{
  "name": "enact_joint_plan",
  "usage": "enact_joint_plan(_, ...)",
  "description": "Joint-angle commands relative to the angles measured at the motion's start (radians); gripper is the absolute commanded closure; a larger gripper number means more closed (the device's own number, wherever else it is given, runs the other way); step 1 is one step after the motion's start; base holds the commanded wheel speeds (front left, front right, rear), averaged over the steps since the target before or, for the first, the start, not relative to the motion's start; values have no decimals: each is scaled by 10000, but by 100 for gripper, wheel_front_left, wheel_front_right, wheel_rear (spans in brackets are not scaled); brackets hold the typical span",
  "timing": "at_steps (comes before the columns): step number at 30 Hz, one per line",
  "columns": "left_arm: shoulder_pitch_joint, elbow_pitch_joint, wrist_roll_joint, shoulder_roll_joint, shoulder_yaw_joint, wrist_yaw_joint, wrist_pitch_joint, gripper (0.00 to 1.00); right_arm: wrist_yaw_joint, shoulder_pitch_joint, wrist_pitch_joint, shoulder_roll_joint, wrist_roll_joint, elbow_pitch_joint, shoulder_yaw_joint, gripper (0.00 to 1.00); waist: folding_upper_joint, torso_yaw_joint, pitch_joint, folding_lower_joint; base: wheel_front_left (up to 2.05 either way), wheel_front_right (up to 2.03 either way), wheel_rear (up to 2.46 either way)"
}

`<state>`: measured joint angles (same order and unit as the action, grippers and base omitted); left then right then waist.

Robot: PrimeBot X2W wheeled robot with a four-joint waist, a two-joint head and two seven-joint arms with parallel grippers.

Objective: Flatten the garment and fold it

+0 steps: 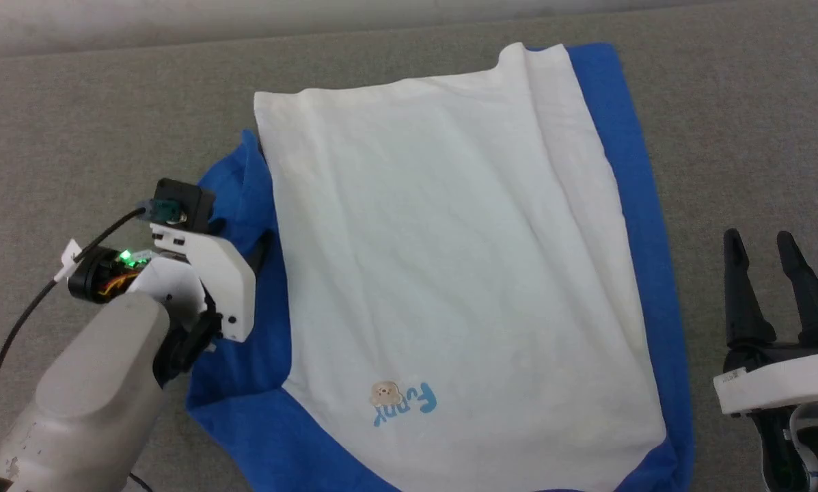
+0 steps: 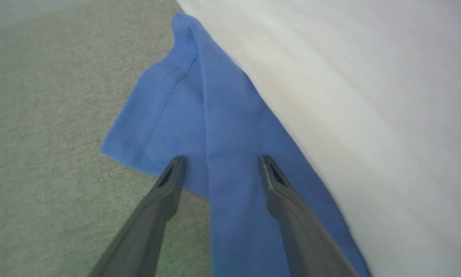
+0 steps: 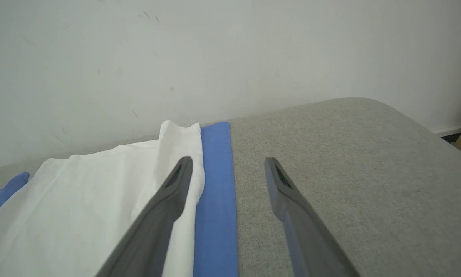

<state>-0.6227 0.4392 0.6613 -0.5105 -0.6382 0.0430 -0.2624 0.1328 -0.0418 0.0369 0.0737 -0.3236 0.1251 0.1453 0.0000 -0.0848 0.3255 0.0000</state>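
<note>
From the head view, saw the garment [image 1: 450,260] laid flat on the grey worktop [image 1: 108,123], white body up, blue along both sides, bear print and lettering near the close edge. In the left wrist view, made out more: cuff stitching on the blue sleeve [image 2: 184,100] and the left hand [image 2: 220,165] above it, fingers spread wide, pinching nothing, just beside the white edge. Found the right hand [image 1: 757,240] likewise spread and empty, off the garment's right side over bare worktop. From the right wrist, caught a pale wall [image 3: 230,57] beyond the worktop.
</note>
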Motion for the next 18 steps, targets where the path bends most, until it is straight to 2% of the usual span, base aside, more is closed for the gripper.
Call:
enact_joint_plan(1,10,209,-10,85,-159,-122,-65,0,-21,-51,55,-35,39,-98,35,0,0,-175,285,0,0,0,0)
enact_joint_plan(2,8,253,19,124,-170,-155,-49,1,-21,-53,67,-37,49,-142,44,0,0,-147,288,0,0,0,0)
enact_joint_plan(3,12,291,53,160,-174,-182,-29,57,-21,-56,64,-35,59,-192,49,0,0,-115,275,0,0,0,0)
enact_joint_plan(4,16,322,62,174,-190,-222,7,100,-21,-56,61,-28,85,-242,60,0,0,-76,243,0,0,0,0)
enact_joint_plan(12,119,179,91,313,-53,-295,938,100,-21,49,-86,-23,143,-658,138,0,0,286,-329,0,0,0,0)
enact_joint_plan(18,494,-537,654,406,720,-63,2070,100,-21,292,-286,21,112,-876,229,0,0,661,-963,0,0,0,0)
